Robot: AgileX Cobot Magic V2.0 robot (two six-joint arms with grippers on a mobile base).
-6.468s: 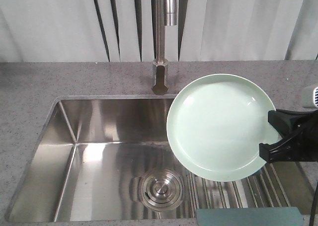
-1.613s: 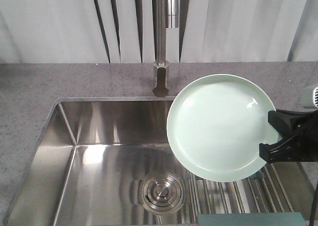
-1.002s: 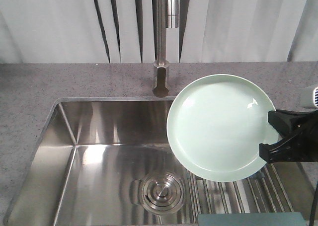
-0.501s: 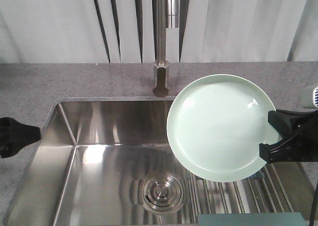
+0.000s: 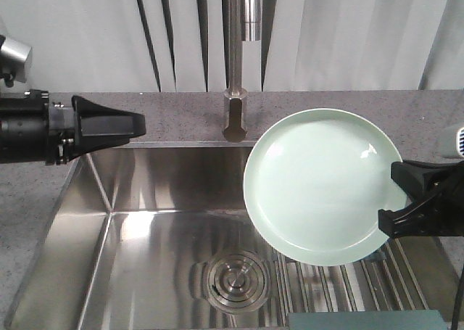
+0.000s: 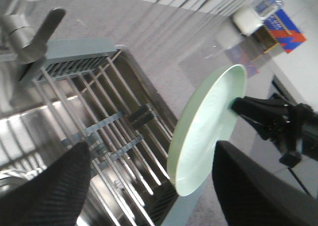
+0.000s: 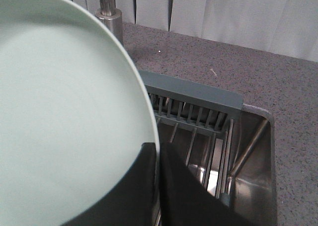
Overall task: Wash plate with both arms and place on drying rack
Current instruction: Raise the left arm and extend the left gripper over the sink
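Drying rack [image 5: 348,279] sat nearest, in the right of the sink [image 5: 145,178]. Right gripper [image 5: 392,197] clamped the plate [image 5: 319,185] by its right rim, tilted above the rack. Left gripper [image 5: 136,125] (fingers spread, empty) hovered over the sink's far-left corner.

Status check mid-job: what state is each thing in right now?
Pale mint-green round plate: held tilted over the steel sink
Right black gripper: shut on plate's rim
Left black gripper: open, holding nothing
Steel tap: no water visibly running
Steel-rod drying rack: in sink, no plate on it
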